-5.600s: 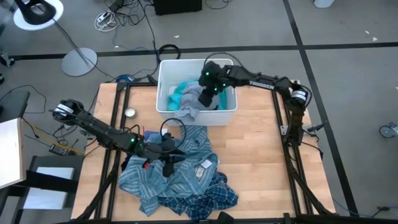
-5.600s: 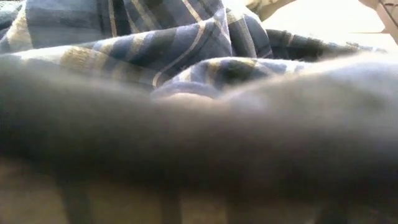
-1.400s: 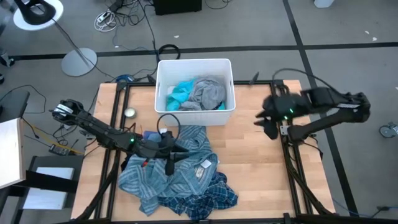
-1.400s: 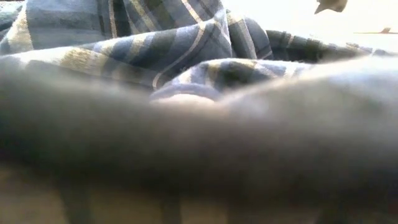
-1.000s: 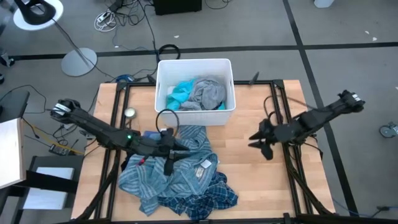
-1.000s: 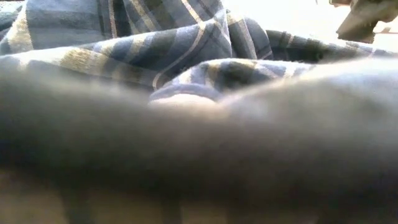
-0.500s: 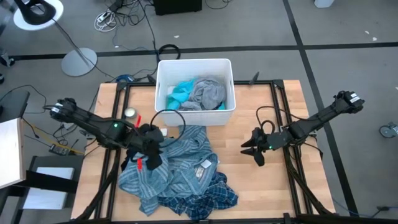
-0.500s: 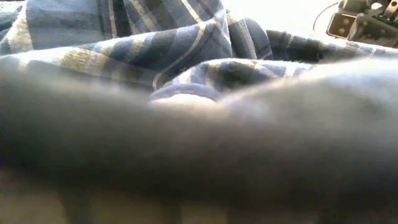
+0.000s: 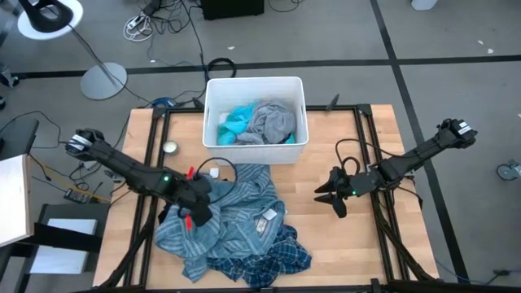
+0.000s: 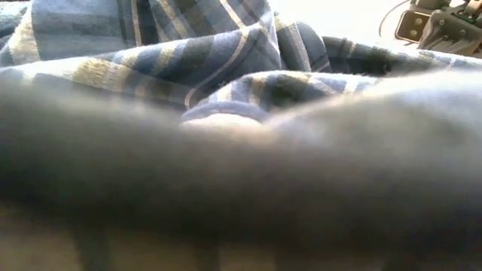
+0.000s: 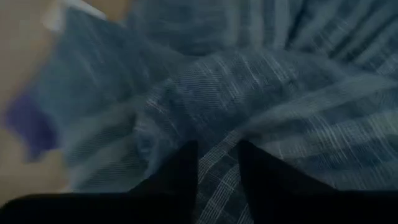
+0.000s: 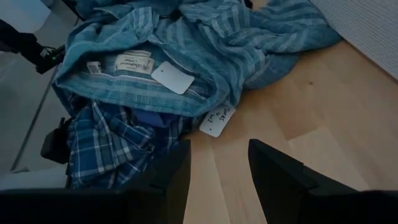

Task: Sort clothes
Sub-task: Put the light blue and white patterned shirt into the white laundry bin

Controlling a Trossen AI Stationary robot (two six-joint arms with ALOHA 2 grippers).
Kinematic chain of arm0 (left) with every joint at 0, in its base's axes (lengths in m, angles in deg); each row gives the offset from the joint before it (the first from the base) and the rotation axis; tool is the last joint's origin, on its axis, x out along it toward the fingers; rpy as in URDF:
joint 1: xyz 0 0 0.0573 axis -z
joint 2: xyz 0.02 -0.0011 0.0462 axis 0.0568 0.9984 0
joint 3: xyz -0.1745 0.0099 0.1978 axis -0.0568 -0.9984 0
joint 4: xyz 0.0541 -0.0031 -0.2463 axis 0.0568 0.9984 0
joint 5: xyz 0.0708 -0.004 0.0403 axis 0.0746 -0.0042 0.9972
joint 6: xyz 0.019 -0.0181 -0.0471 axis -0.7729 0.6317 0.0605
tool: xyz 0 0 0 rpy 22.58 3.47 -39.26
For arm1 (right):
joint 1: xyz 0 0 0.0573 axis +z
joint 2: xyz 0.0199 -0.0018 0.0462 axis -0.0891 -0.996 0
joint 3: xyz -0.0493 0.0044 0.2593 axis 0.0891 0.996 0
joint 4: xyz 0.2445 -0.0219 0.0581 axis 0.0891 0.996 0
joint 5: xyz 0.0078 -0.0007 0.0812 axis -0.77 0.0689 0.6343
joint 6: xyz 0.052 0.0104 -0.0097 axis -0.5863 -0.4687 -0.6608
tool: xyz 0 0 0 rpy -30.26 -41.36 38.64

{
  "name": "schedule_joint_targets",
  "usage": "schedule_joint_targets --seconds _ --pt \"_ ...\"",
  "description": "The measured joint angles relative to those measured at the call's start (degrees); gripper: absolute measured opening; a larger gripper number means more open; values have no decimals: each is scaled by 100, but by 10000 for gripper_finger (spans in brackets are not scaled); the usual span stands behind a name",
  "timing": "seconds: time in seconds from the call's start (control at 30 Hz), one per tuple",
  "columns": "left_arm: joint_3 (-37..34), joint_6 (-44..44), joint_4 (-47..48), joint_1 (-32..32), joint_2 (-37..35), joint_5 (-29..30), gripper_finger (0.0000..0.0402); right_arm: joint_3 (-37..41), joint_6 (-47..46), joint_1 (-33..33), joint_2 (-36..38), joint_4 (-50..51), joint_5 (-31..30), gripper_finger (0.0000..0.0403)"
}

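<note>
Labels: the right wrist view shows a woven neck label (image 12: 132, 63) inside the collar of the blue-grey striped shirt (image 12: 205, 43), printing too small to read; a white paper tag (image 12: 175, 78) lies just beside it, blank as far as visible, and a 2nd white hang tag (image 12: 217, 119) rests on the wooden table (image 12: 311, 118) at the shirt's edge, with handwritten marks that cannot be made out. Clothes: the striped shirt and the blue-and-white plaid shirt (image 12: 106, 149) form 1 heap on the table's front-left area (image 9: 232, 228), in front of the white bin (image 9: 213, 114); a dark navy fold (image 12: 152, 118) shows between the 2 shirts. In the bin lie a turquoise garment (image 9: 236, 124) and a grey garment (image 9: 273, 122), touching each other. Left gripper (image 9: 195, 207): down on the heap's left edge; its wrist view shows the 2 dark fingers (image 11: 180, 180) a narrow gap apart with striped fabric directly in front of and between them; whether the cloth is pinched cannot be told. Right gripper (image 9: 332, 194): held well above bare table, right of the heap and well apart from it; fingers (image 12: 277, 171) moderately apart, nothing between them, touching no garment. Low view: filled by blurred plaid and striped cloth right against the lens
</note>
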Motion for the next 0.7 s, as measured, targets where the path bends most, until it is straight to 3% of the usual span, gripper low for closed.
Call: schedule_joint_targets --seconds 0.1,0.17,0.33,0.7 --pt "-137 39 -881 5 -1 -220 33 0 95 0 0 -76 7 162" --pt "-73 -153 -1445 7 -2 -254 12 0 105 0 0 -130 9 162" --pt "660 -870 -2117 -10 -2 -101 3 0 142 0 2 -166 12 162" --pt "2648 -2602 -2058 -250 27 667 1 0 369 -4 0 -563 -239 162"
